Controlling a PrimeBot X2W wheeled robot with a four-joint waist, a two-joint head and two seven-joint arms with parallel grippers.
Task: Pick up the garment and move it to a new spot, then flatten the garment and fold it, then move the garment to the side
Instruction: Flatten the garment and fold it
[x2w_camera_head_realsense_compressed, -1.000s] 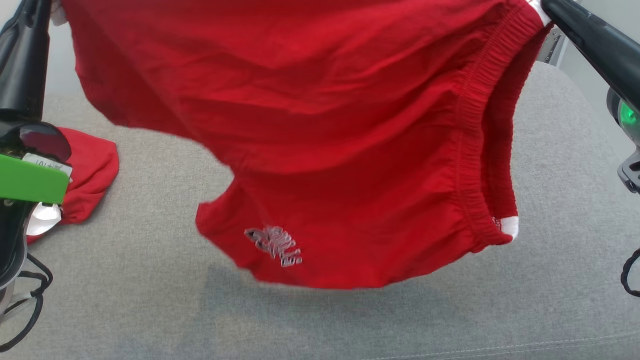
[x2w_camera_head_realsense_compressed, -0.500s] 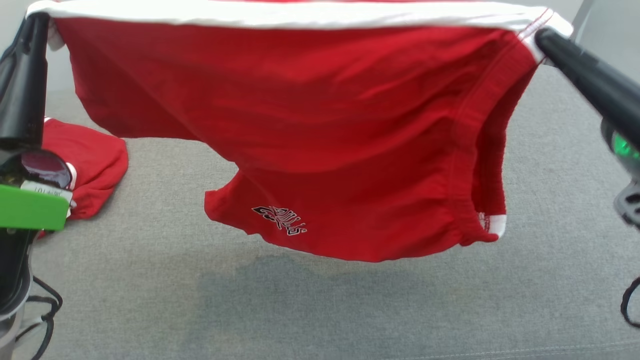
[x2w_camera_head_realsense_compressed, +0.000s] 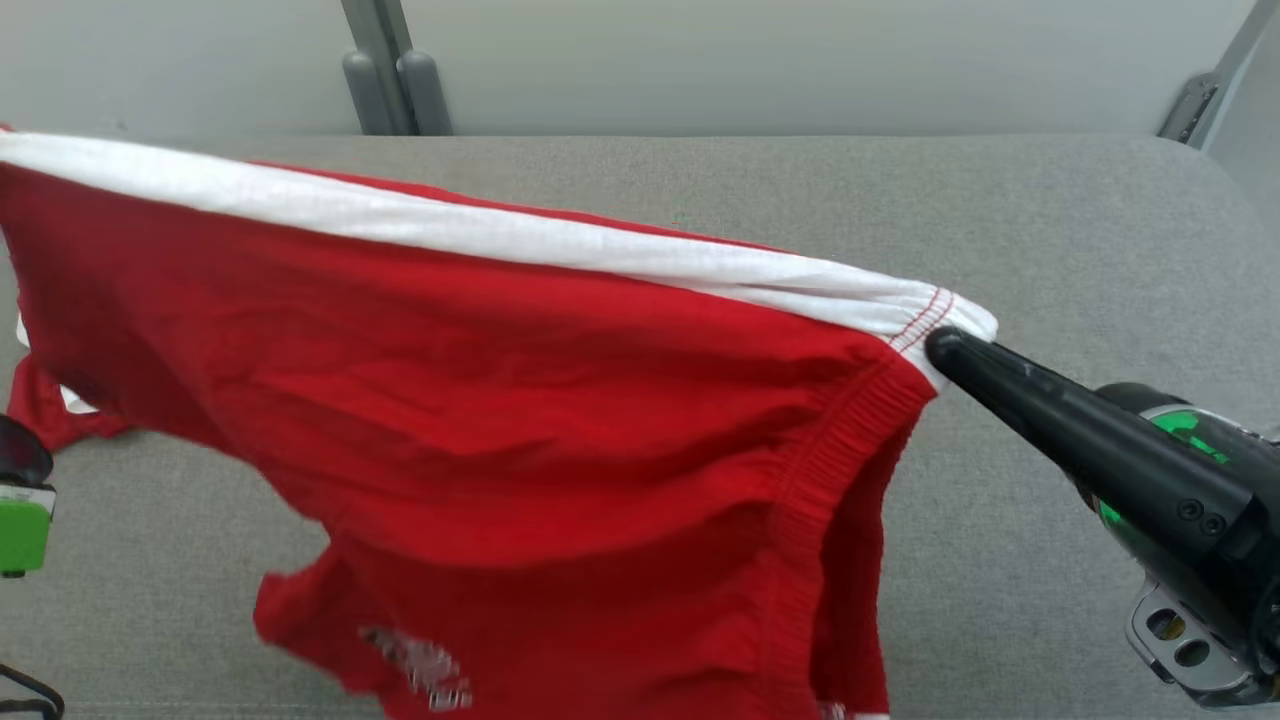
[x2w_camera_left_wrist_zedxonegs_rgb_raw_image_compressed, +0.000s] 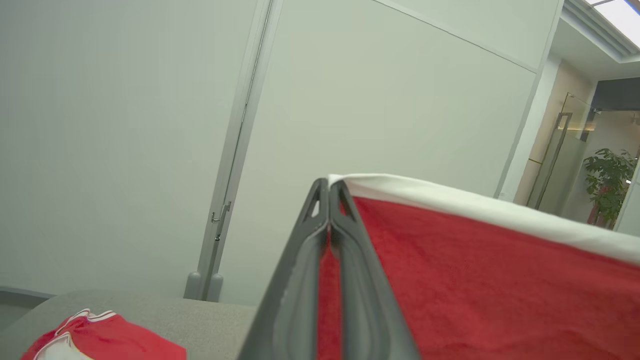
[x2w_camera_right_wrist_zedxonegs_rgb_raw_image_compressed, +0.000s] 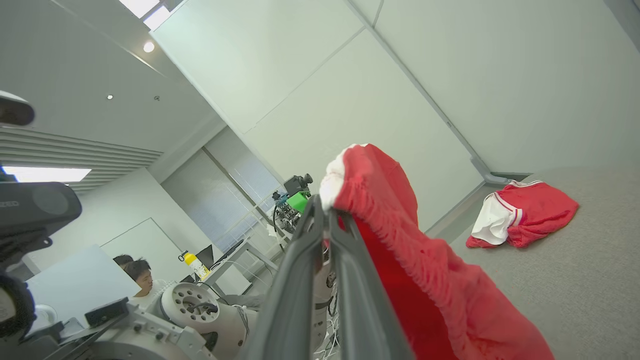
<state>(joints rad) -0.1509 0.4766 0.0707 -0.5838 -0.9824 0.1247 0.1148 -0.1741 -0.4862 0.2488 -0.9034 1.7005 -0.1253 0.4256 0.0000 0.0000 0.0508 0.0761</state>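
The garment (x2w_camera_head_realsense_compressed: 520, 420), red shorts with a white side stripe and an elastic waistband, hangs stretched sideways above the grey padded surface (x2w_camera_head_realsense_compressed: 1080, 230). My right gripper (x2w_camera_head_realsense_compressed: 940, 345) is shut on its waistband corner, the dark fingers coming in from the lower right. The right wrist view has the same pinch at the fingertips (x2w_camera_right_wrist_zedxonegs_rgb_raw_image_compressed: 325, 205), with the garment (x2w_camera_right_wrist_zedxonegs_rgb_raw_image_compressed: 415, 270) trailing down to the right. My left gripper (x2w_camera_left_wrist_zedxonegs_rgb_raw_image_compressed: 329, 182) is shut on the other corner of the garment (x2w_camera_left_wrist_zedxonegs_rgb_raw_image_compressed: 475, 280), right at the white stripe. A small printed logo (x2w_camera_head_realsense_compressed: 420, 670) sits near the lower hem.
A second red-and-white garment (x2w_camera_right_wrist_zedxonegs_rgb_raw_image_compressed: 525, 215) lies crumpled on the surface, also visible low in the left wrist view (x2w_camera_left_wrist_zedxonegs_rgb_raw_image_compressed: 100, 342). A pale wall with a grey post (x2w_camera_head_realsense_compressed: 390, 80) backs the surface. A person (x2w_camera_right_wrist_zedxonegs_rgb_raw_image_compressed: 135, 272) sits by equipment behind the robot.
The stretched garment has dropped in the head view: its white-striped top edge, once at the top of the picture, now crosses the middle. My right gripper came down with it. The view itself has also shifted.
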